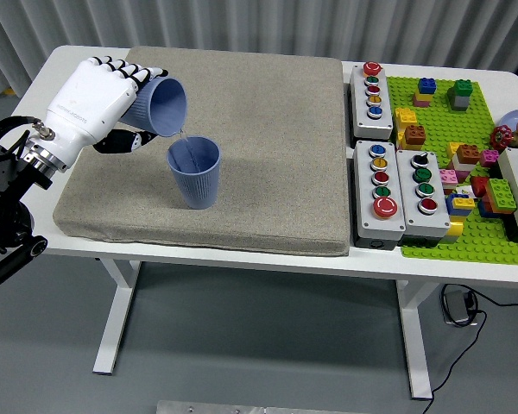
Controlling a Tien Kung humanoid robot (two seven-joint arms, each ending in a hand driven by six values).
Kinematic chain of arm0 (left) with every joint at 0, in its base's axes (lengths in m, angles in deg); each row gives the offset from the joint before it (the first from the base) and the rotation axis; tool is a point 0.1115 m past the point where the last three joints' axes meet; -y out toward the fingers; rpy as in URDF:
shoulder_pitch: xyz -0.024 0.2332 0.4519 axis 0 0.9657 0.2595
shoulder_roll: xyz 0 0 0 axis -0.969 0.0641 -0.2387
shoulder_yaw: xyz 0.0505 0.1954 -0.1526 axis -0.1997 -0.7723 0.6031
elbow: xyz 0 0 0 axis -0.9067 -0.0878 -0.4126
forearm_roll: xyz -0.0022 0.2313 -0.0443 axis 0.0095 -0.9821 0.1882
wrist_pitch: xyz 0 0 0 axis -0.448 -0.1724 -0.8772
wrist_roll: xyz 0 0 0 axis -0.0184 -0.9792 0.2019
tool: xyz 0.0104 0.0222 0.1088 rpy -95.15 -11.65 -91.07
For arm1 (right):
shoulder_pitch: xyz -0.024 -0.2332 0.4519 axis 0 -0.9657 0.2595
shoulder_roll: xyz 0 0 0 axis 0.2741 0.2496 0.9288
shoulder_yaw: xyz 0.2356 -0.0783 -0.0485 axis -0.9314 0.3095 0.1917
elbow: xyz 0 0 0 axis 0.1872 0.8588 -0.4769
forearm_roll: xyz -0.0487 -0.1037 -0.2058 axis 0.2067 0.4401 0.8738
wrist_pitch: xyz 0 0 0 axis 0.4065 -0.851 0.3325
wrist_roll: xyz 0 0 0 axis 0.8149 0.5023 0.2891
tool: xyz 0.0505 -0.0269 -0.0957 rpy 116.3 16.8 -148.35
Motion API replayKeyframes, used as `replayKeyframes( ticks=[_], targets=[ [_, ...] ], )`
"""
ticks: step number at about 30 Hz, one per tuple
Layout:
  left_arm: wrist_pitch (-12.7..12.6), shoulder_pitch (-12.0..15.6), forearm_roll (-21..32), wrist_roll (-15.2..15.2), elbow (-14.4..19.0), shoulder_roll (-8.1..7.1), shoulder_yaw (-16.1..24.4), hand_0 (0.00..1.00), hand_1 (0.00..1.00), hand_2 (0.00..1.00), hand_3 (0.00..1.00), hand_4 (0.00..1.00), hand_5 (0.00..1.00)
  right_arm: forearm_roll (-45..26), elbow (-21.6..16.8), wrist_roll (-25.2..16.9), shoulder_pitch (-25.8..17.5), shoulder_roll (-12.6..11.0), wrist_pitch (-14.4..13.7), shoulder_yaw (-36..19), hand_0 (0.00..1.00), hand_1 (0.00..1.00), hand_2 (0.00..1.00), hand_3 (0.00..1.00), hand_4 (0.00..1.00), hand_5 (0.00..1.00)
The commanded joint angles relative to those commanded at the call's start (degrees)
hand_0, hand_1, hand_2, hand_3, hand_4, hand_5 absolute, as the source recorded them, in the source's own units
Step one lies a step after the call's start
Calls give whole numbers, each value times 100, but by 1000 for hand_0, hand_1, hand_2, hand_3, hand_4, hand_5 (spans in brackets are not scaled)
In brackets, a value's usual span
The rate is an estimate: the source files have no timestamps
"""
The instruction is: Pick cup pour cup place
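Tilted cup [160,107], left hand [93,99], upright cup [194,172]

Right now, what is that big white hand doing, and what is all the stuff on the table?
That white hand belongs to a robot. It is the robot's left hand, on a black arm coming in from the left. The picture is taken from a camera high on the robot, looking down over a white table. The hand holds a tilted blue cup and pours a thin stream of water into a second blue cup, which stands upright on a gray mat. To the right are gray boxes with colored buttons and a green board covered with toy building bricks. The robot's other hand is not in the picture.
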Motion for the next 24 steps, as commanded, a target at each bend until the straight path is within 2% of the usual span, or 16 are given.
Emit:
replayKeyframes(
  ticks=[24],
  targets=[
    [-87,-269,0,185,-20,-119,-430,456,504,521,525,664,111,-108,4,-7,-5,-6,-12,58,685,636,579,580,2,170]
  ],
)
